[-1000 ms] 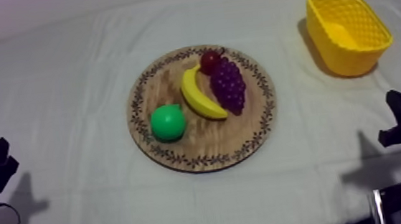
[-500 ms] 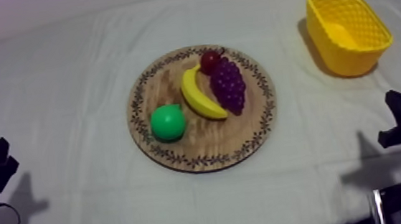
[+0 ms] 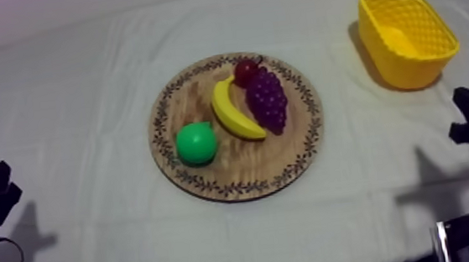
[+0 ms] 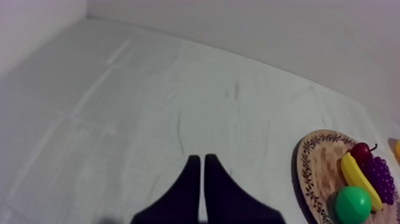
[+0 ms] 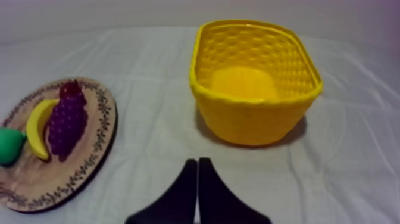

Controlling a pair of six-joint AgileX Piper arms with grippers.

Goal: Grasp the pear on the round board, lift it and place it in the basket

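Grey-white cloth: pear on wooden board, unpicked; yellow basket empty; left gripper & right gripper clenched, nothing held.

top cam high over table, slanted down; l+r wrist cams low, fwd-facing; wooden board in all 3

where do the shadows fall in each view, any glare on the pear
Top view: the basket throws a shadow leftward onto the cloth, and the pear shows no harsh glare; right wrist view: a dark shadow hugs the basket's base; left wrist view: a thin dark shadow lines the rim of the wooden board.
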